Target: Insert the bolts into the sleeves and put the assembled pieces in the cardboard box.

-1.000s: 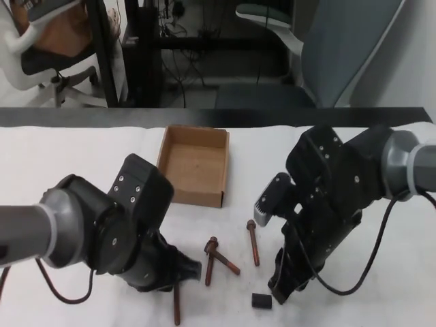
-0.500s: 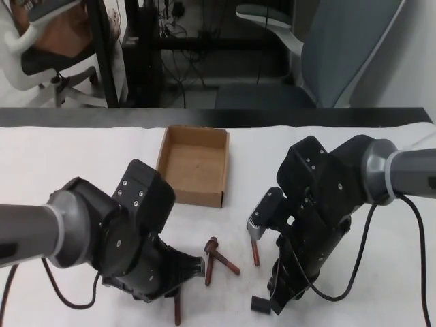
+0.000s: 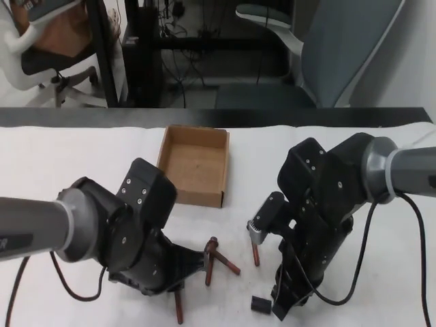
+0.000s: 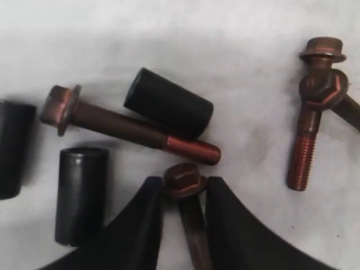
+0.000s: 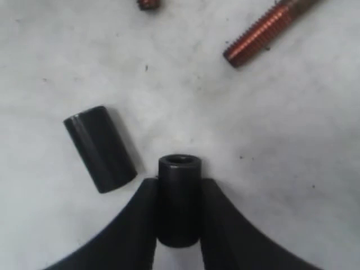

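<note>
In the left wrist view my left gripper (image 4: 184, 185) is open around a copper bolt (image 4: 192, 230) just under its hex head. It is low over the white bench, below the left arm in the high view (image 3: 178, 294). My right gripper (image 5: 179, 188) is shut on a black sleeve (image 5: 179, 216), and a second sleeve (image 5: 100, 147) lies loose beside it. The high view has a sleeve (image 3: 261, 304) next to the right gripper (image 3: 278, 308). The open cardboard box (image 3: 197, 197) stands behind and between the arms.
Around the left gripper lie another bolt (image 4: 129, 125), a sleeve leaning on it (image 4: 169, 109), an upright-lying sleeve (image 4: 81, 194) and two crossed bolts (image 4: 315, 112). A single bolt (image 3: 254, 248) lies by the right arm. Chairs stand beyond the bench's far edge.
The right arm has shifted left and sunk toward the sleeve at the bench's front. The left arm has edged right, over the bolt near the front edge.
</note>
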